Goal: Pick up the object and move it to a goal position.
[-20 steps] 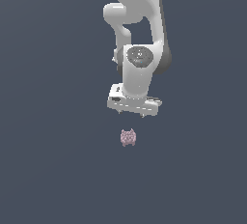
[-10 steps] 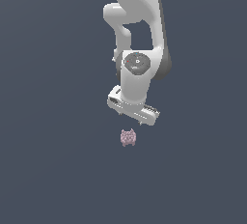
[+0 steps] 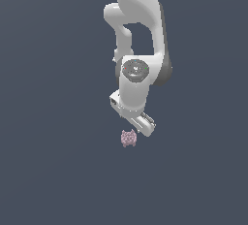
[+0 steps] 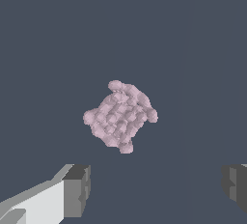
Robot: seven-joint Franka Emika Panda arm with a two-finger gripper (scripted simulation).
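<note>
Exterior view
Arm [image 3: 138, 30]: a white jointed arm is seen reaching down from the top edge over a plain dark grey-blue floor [image 3: 48, 170].
Gripper [image 3: 137, 123]: its white body is seen tilted, the end toward the exterior view's right hanging lower; the fingertips cannot be made out here.
Blob [image 3: 129, 137]: a small pale pink, lumpy shape is seen on the floor just under the gripper, near its lower end; whether the two touch cannot be told from this angle.

Wrist view
Jaws: they are seen spread wide, with nothing between them.
Fingers [image 4: 77, 189]: one dark grey pad on a white finger is shown at one side of the picture, and the edge of the other pad [image 4: 235, 185] at the opposite side.
Gripper [image 4: 155, 187]: its midpoint lies over bare floor [image 4: 202, 49].
Blob [image 4: 120, 116]: it is seen ahead of the line between the pads, clear of both and nearer the fully shown pad; its surface is bumpy, with knobs jutting at the corners.
</note>
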